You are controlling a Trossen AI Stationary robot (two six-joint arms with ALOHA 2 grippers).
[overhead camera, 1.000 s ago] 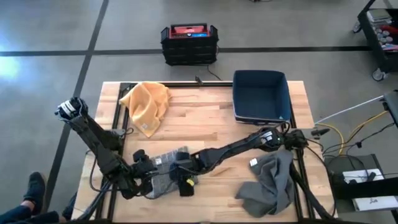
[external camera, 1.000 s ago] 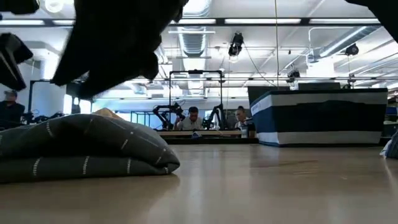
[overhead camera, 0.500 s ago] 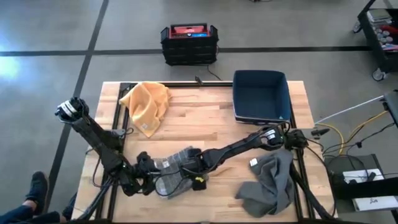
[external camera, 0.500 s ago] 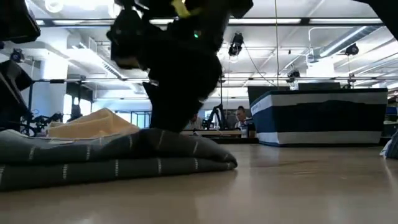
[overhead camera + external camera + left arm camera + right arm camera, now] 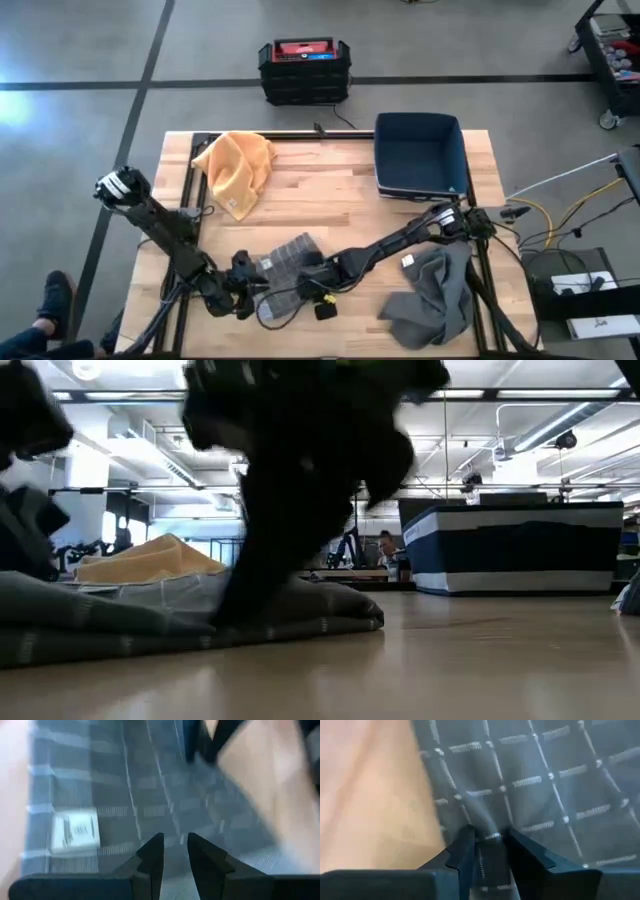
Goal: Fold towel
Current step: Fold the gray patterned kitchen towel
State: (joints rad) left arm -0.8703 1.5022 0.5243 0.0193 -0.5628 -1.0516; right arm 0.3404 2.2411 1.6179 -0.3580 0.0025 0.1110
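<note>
Grey checked towel (image 5: 290, 262) pinched at near worktop (image 5: 330, 195) edge by right claw only, left claw (image 5: 174, 851) slightly open above cloth. Risk: thin pinch slipped, fold skewed.

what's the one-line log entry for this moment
task: fold towel | left gripper: slightly open, empty, over grey towel | right gripper: shut on grey towel | both at table near edge | fold not done

We are not finding any words or numbers to read; the white tag (image 5: 76, 833) on the grey towel (image 5: 150, 805) is looking too blurry.
</note>
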